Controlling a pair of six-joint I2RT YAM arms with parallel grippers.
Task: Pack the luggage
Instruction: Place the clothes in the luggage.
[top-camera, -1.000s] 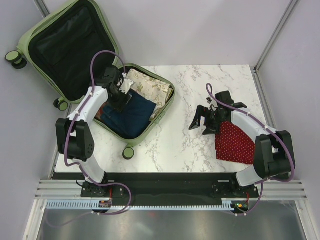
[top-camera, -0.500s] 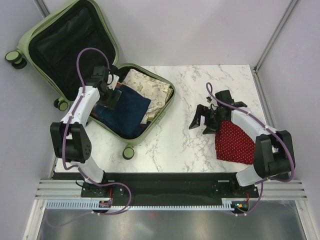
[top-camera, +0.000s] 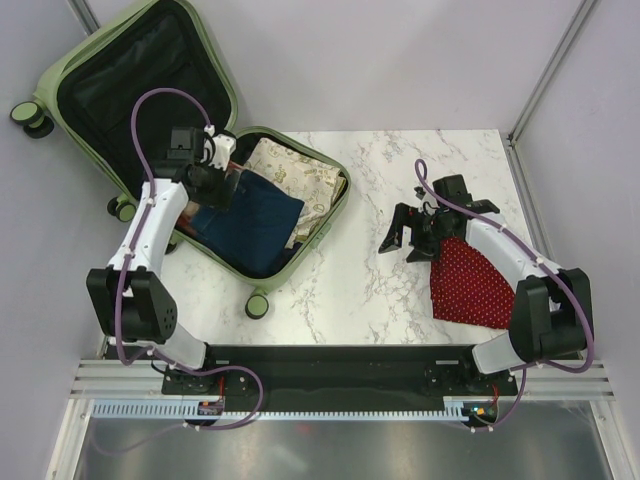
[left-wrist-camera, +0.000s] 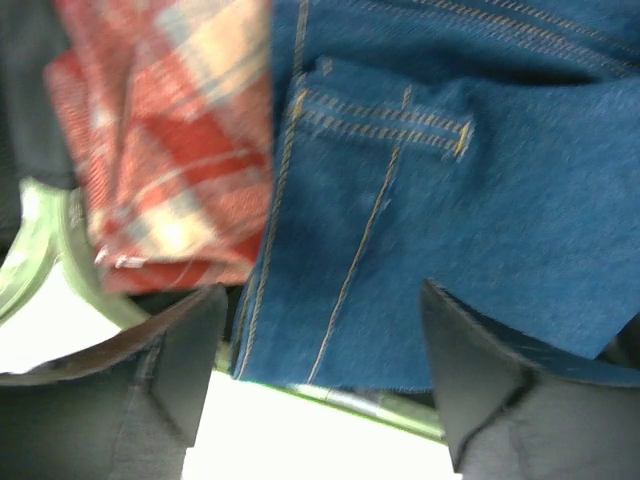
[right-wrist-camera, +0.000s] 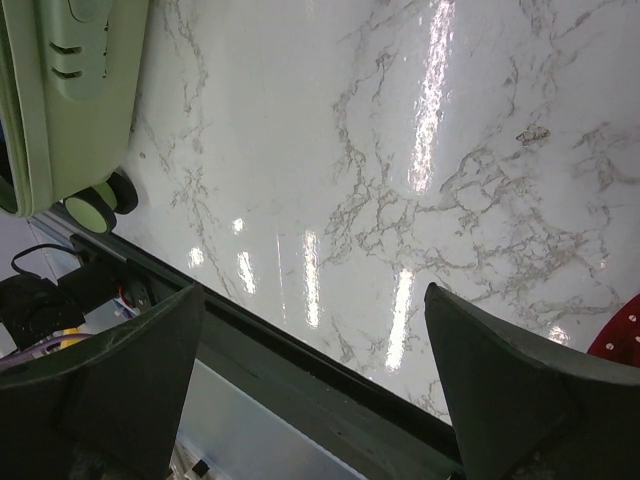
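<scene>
Here: Luggage Open at Table Left, Both Grippers Wide and Empty

**Materials and form.** The luggage (top-camera: 120, 90) is a hard-shell case with rounded corners. It is pale sage-green outside and lined with matte black fabric. It lies opened in two halves at the left of the marble table (top-camera: 340, 290), whose top is glossy white with grey veining.
- The lid half leans back beyond the far-left corner, lining exposed.
- The base half rests flat on the table top, turned at an angle to its edges.
- A black-and-green caster wheel (top-camera: 257, 305) sits at the base's near corner, on the marble.

**Contents of the base half.**
- Folded blue denim (top-camera: 255, 220) with tan topstitching and a belt loop.
- A red-and-cream plaid cloth (left-wrist-camera: 170, 150) of woven texture, just beside the denim.
- A cream printed fabric (top-camera: 300, 175) on the far-right side.

**Left end effector.** The left gripper (top-camera: 215, 180) hangs over the base half near the hinge side, directly above the border between denim and plaid. Its dark fingers (left-wrist-camera: 170, 370) stand wide apart with nothing between them. Whether they touch the cloth cannot be told.

**Right end effector.** The right gripper (top-camera: 405, 240) is well apart from the luggage, over bare marble to the right of the base half. Its jaws are fully spread and empty. A red cloth (top-camera: 470, 285) with white dots lies flat on the table beside it, partly under the right arm.
</scene>
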